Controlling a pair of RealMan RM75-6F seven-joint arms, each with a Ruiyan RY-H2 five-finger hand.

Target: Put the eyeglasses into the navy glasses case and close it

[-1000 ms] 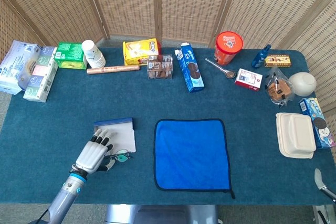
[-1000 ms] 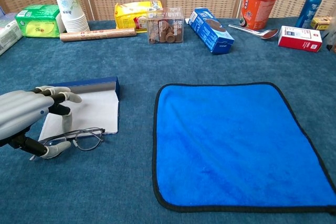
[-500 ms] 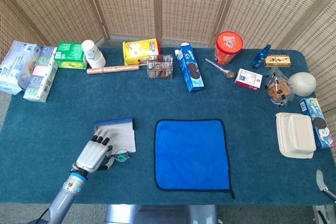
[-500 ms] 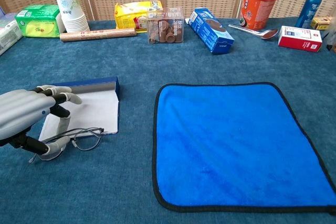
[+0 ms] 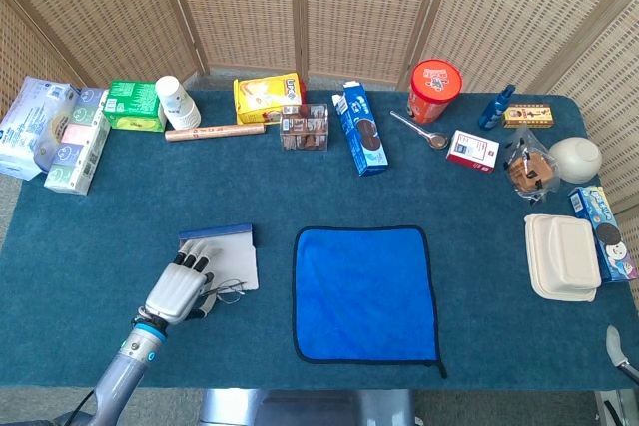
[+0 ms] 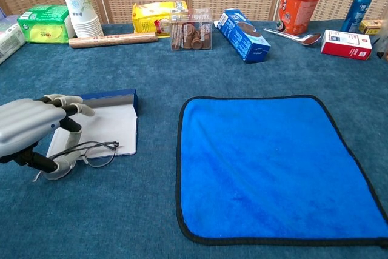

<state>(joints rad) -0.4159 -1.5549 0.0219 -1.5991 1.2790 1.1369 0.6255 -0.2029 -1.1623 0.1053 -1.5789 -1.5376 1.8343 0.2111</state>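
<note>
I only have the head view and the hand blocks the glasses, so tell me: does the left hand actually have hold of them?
Observer: Yes. The chest view shows the left hand pinching one end of the eyeglasses between thumb and a finger.
Operator: Where are they relative to the case?
Observer: The free lens overlaps the near edge of the navy glasses case; the pinched end is outside it.
Operator: Is the case open enough?
Observer: Its lid stands upright along the far edge, with the white lining exposed.
</note>
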